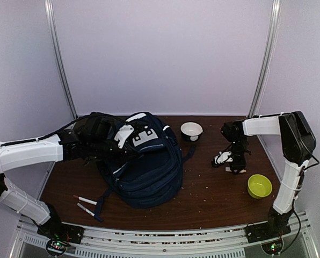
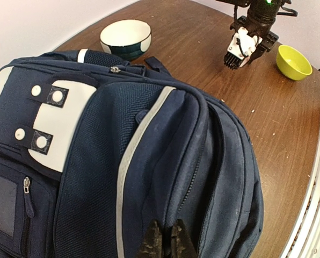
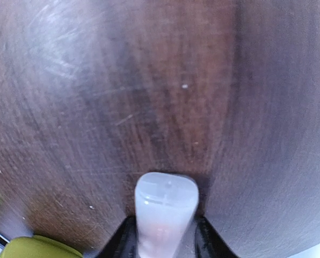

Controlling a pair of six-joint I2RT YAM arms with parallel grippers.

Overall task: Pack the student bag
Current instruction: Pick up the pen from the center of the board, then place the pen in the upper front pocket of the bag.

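The student bag (image 1: 144,166) is a large navy backpack with white patches, lying in the middle of the table. It fills the left wrist view (image 2: 95,161). My left gripper (image 1: 107,141) rests on the bag's top left part. Its fingers (image 2: 152,242) are shut, pinching a fold of navy fabric beside a zipper. My right gripper (image 1: 232,164) points down at the table, right of the bag. It is closing on a small white translucent tube (image 3: 165,207), whose rounded end is at or just above the wood.
A white bowl with a dark outside (image 1: 191,130) stands behind the bag, also in the left wrist view (image 2: 125,37). A yellow-green bowl (image 1: 259,185) sits near the right arm. Two white pens (image 1: 86,205) lie at the front left by a bag strap.
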